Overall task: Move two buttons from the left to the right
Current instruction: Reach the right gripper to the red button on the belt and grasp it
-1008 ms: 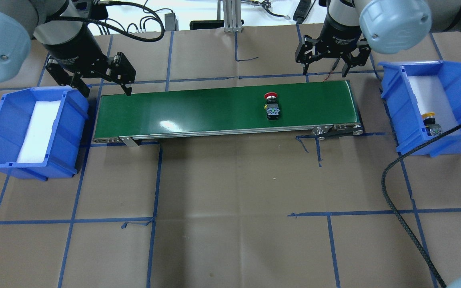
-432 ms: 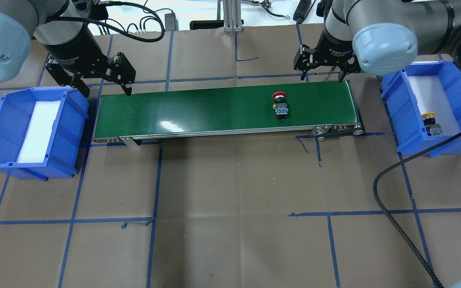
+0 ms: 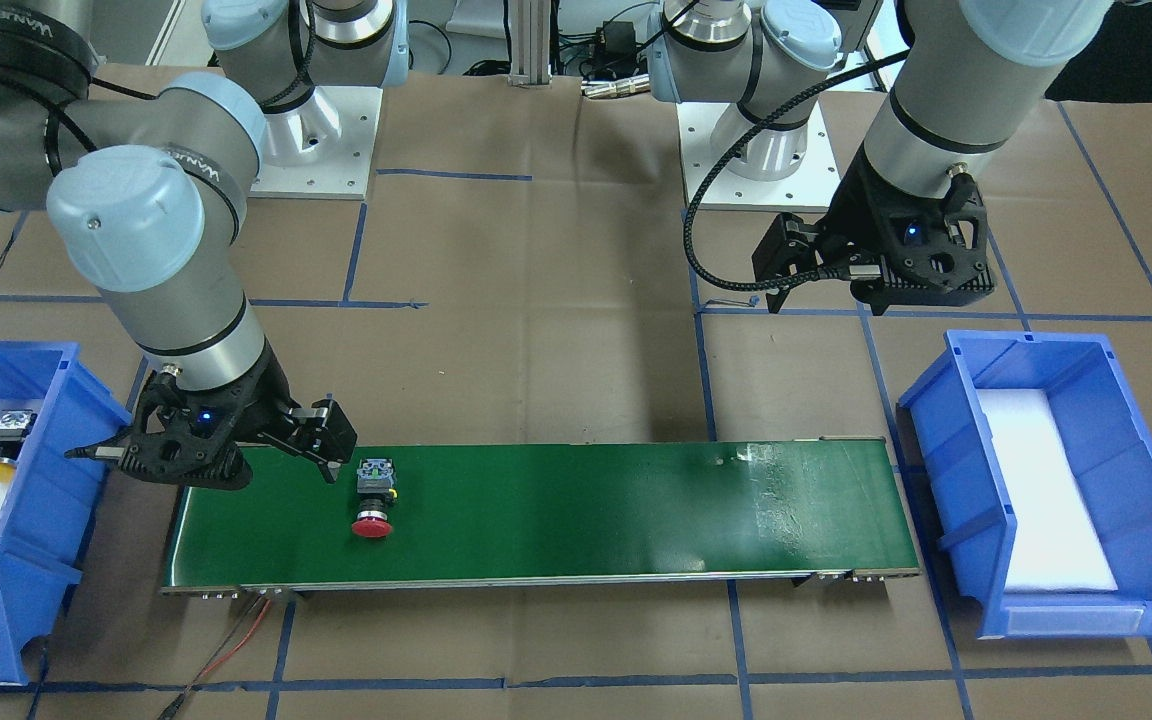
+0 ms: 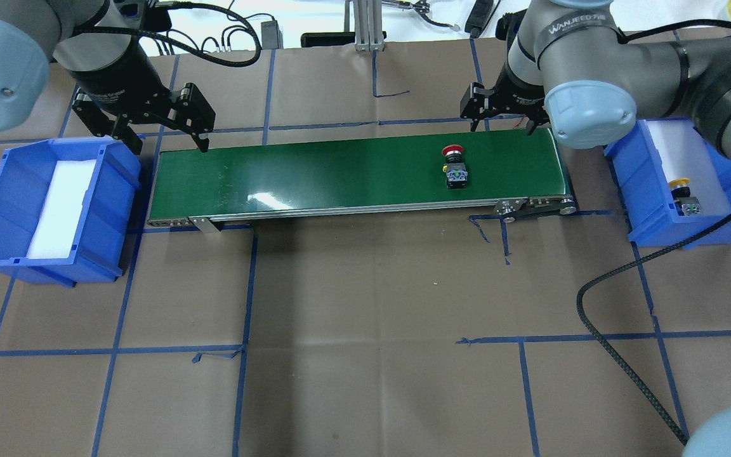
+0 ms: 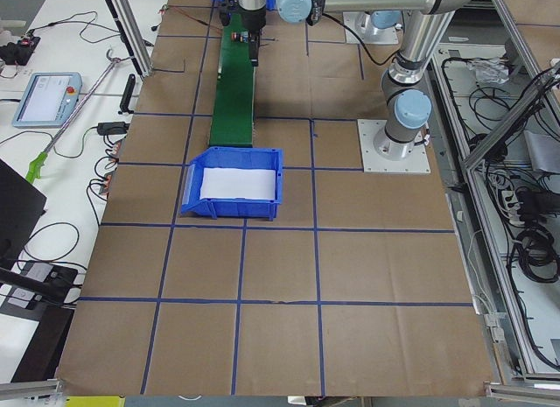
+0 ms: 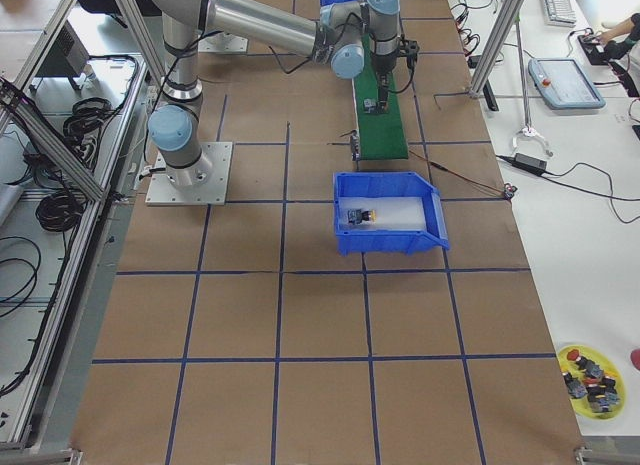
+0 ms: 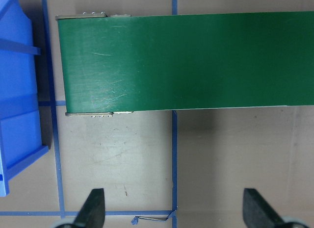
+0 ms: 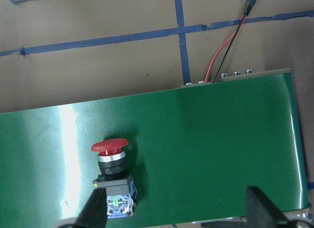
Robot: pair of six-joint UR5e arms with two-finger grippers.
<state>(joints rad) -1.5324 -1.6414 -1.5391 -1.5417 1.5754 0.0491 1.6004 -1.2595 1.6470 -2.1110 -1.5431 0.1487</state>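
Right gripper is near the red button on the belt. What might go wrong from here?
1. In the wrist view the red mushroom-cap push button sits right by one finger of the open right gripper, not centred; descending as is might land that finger on it.
2. It lies on its side near the right end of the green conveyor belt; a nudge could roll it off.

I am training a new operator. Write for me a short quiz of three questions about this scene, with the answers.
1. Fill in: the right end effector is ____ and holds nothing.
2. True or false: the red button lies on the green conveyor belt.
3. The yellow button is: A) on the belt; B) in the right bin; C) in the right end effector.
Key: 1 open; 2 true; 3 B.
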